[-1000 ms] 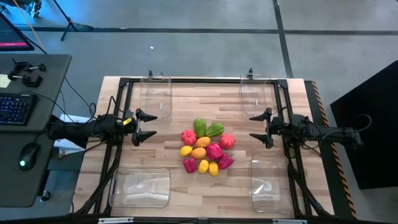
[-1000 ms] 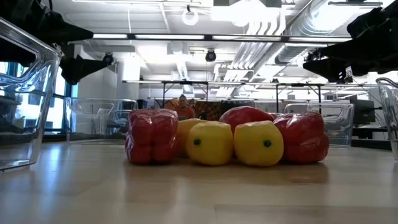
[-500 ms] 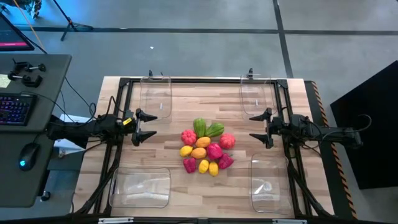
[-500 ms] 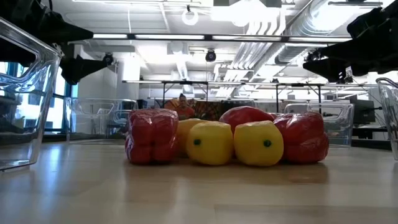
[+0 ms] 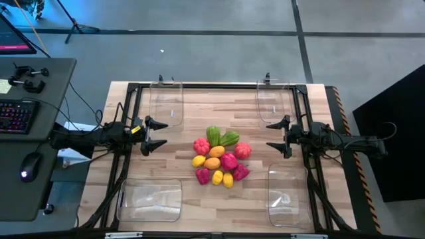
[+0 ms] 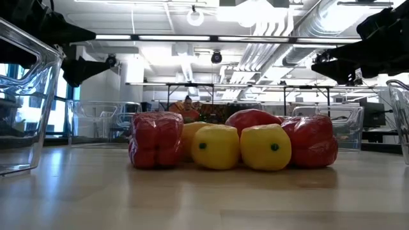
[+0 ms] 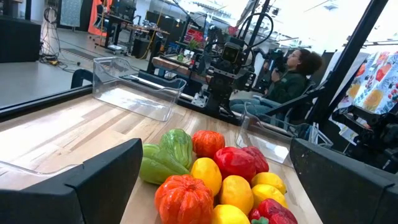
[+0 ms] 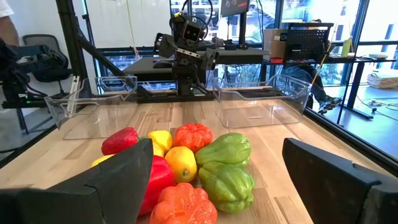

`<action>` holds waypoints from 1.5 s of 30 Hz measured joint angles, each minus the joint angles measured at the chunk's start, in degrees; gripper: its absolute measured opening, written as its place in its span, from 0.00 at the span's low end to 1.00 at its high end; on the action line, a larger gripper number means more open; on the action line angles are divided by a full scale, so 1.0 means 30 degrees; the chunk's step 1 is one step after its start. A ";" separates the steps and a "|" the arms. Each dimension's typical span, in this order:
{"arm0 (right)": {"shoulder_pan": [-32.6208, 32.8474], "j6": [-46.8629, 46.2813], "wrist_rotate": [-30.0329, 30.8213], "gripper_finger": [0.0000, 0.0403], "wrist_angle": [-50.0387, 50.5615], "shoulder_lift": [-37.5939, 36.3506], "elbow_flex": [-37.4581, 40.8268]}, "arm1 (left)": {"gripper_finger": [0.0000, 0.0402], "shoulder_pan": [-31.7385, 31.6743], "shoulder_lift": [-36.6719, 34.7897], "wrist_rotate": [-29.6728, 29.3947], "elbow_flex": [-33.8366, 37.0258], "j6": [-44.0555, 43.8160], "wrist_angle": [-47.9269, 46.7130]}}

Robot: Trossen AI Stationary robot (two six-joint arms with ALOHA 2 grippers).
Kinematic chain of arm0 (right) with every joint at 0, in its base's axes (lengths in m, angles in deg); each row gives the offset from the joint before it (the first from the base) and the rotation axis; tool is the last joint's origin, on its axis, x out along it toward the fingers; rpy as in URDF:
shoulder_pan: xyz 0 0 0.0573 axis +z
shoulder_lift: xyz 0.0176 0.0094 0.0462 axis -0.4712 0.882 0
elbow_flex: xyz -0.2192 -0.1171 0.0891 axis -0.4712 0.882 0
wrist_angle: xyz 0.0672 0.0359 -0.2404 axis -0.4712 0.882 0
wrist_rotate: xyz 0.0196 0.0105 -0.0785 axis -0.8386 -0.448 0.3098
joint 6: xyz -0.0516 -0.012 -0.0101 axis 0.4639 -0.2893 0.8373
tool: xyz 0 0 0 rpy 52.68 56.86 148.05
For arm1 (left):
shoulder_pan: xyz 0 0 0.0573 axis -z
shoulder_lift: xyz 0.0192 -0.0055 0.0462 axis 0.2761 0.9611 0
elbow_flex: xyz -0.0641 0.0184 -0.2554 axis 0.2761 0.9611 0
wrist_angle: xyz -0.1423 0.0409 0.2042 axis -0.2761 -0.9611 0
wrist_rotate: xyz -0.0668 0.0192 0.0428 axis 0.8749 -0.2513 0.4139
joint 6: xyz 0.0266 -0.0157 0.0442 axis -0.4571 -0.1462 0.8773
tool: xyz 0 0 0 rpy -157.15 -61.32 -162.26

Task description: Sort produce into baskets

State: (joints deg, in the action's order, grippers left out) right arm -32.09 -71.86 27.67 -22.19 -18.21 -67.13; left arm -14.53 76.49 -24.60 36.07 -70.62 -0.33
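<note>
The produce [image 5: 220,158] lies in one heap on the middle of the wooden table: green, red, orange, yellow and magenta-pink pieces, resting on the tabletop and against each other; it also shows in the low view [image 6: 233,145]. Four clear baskets stand near the table's corners: far left [image 5: 166,103], far right [image 5: 273,101], near left [image 5: 150,199], near right [image 5: 288,196]. My left gripper [image 5: 156,135] is open, left of the heap, above the table. My right gripper [image 5: 277,136] is open, right of the heap.
A black frame [image 5: 219,85] runs along the table's edges. Bare wood lies between the heap and each gripper. A desk with a keyboard [image 5: 14,116] and mouse stands off the table's left. A seated person [image 7: 292,71] shows beyond the table in the left wrist view.
</note>
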 joint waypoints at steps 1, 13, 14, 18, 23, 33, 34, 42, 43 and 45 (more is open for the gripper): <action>-0.0001 -0.0004 -0.0004 0.87 0.0000 0.0002 0.0000 | 0.98 0.0002 -0.0003 0.0001 -0.0002 -0.0003 -0.0003; 0.0001 -0.0001 -0.0004 0.87 0.0000 0.0003 0.0000 | 0.98 -0.0001 0.0003 0.0001 0.0001 0.0000 -0.0003; -0.0004 -0.0002 -0.0004 0.87 0.0000 0.0002 0.0000 | 0.98 -0.0006 0.0004 0.0001 0.0000 0.0002 -0.0003; -0.0003 -0.0004 -0.0002 0.87 0.0005 0.0002 0.0000 | 0.98 0.0002 -0.0002 0.0000 -0.0004 0.0004 0.0001; 0.0002 -0.0004 -0.0004 0.87 0.0000 0.0001 0.0000 | 0.98 -0.0002 0.0001 0.0001 0.0001 0.0003 -0.0004; 0.0003 -0.0004 0.0003 0.87 0.0000 0.0007 0.0000 | 0.98 -0.0004 -0.0001 -0.0002 0.0000 0.0003 -0.0003; 0.0003 -0.0004 -0.0004 0.87 0.0000 0.0007 0.0000 | 0.98 0.0002 -0.0003 0.0001 -0.0002 0.0004 -0.0003; 0.0004 -0.1231 -0.0004 0.87 -0.0721 0.0015 0.0007 | 0.98 -0.0001 -0.0003 0.0001 -0.0004 0.0004 -0.0006; 0.0038 -0.3372 0.0013 0.87 -0.2054 0.0046 0.0007 | 0.98 0.0000 -0.0003 0.0001 0.0001 -0.0003 0.0000; 0.0058 -0.8051 0.0870 0.87 -0.6054 0.0030 0.0007 | 0.98 0.0000 0.0002 0.0001 -0.0001 0.0002 0.0002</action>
State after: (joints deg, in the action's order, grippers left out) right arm -31.92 -96.01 30.28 -40.35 -18.12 -67.11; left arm -14.53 76.50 -24.59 36.07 -70.61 -0.33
